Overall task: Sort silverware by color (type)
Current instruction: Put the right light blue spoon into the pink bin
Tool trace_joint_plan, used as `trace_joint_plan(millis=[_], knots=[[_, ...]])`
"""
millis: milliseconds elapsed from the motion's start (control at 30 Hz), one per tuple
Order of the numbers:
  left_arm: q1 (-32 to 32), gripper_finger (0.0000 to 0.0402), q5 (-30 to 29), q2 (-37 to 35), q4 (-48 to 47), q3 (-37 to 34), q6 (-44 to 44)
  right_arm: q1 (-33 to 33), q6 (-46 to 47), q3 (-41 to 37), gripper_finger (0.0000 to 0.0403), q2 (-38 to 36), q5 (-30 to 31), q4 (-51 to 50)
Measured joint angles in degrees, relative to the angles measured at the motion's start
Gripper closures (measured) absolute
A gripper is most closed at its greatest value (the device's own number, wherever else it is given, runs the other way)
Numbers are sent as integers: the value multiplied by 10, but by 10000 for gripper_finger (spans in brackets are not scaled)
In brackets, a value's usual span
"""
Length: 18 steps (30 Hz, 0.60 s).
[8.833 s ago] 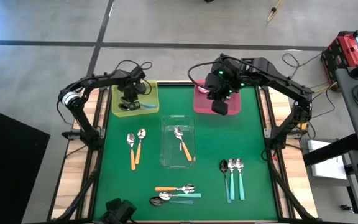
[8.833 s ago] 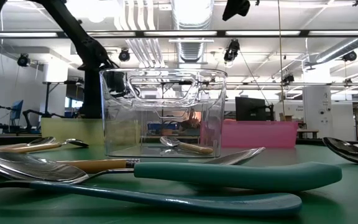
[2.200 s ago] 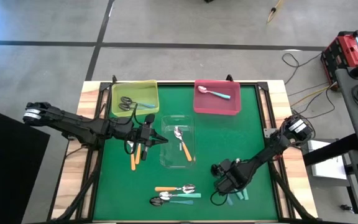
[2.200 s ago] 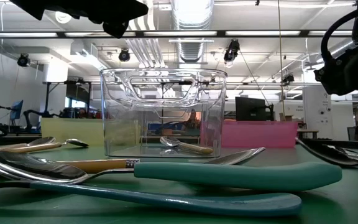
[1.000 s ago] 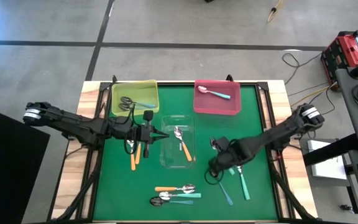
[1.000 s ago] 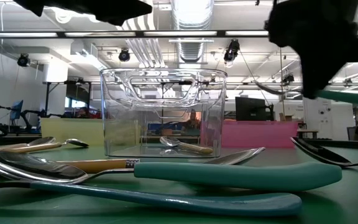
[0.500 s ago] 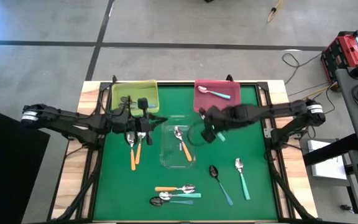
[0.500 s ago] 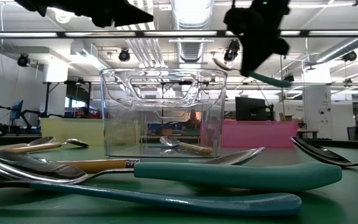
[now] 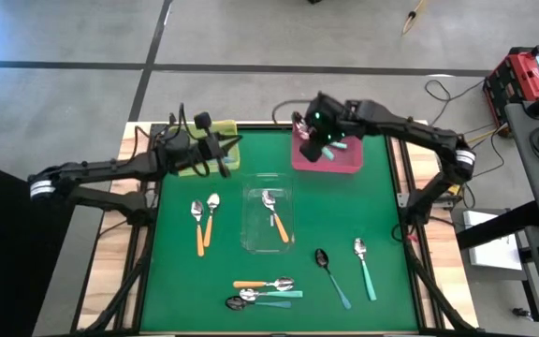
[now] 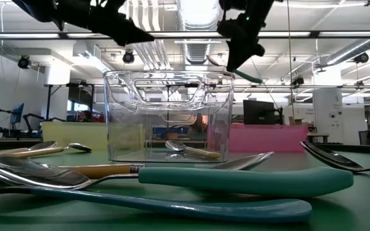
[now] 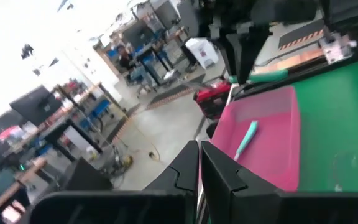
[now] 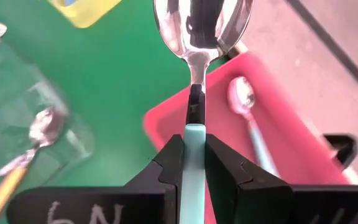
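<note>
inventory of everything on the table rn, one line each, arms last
green mat: 1, covers the table top.
yellow tray: 1, far left corner; contents hidden by the left arm.
pink tray: 1, far side, right of centre; one teal-handled spoon inside.
clear bin: 1, centre; one orange-handled spoon inside.
orange-handled pair: 2, on the mat left of the clear bin.
near cluster: about 3 spoons, one orange, the others teal, near edge.
loose teal pair: 2, one dark bowl, one silver, right of centre.
held spoon: 1, teal handle, silver bowl.
left gripper: shut, empty, over the yellow tray.
right gripper: shut on the held spoon, above the pink tray.
</note>
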Motion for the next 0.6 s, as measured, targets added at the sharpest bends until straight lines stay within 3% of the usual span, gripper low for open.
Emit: trace_joint_plan(millis=[200,367,600], knots=[[72,401,68,0,-22,-4,-29,-52,-128,43,367,55,-4,-12],[91,401,70,0,-24,-4,-33,-76,-274,84,367,112,-4,-86],[92,401,70,0,-27,-4,-32,-114,-371,99,367,165,-10,-154]])
